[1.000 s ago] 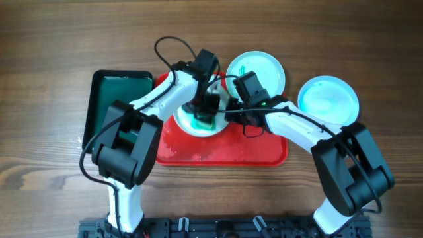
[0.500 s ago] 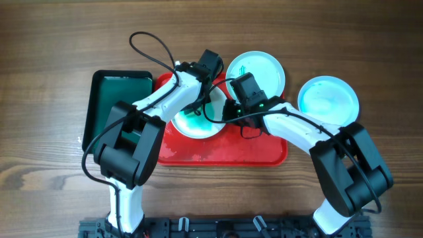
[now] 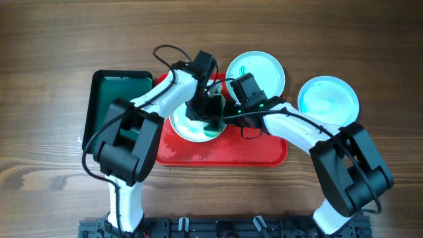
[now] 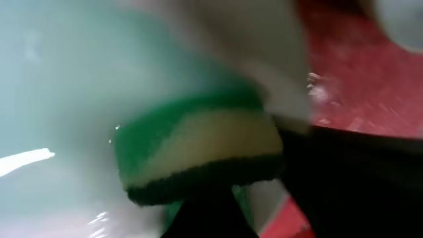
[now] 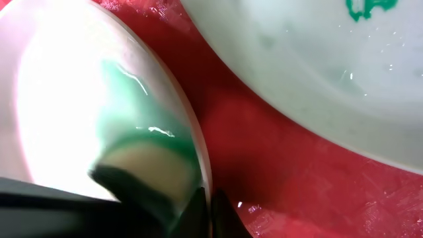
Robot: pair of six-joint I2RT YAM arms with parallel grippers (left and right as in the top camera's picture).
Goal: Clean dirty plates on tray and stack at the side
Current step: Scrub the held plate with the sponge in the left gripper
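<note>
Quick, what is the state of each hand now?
Left hand: closed, holding the sponge on the plate.
Right hand: closed on the rim of that plate.

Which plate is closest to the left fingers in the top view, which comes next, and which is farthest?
1. The front plate: right under the left fingers, on the left part of the tray.
2. The back plate: at the tray's back right corner, with a green mark.
3. The side plate: off the tray, far right on the table.
</note>
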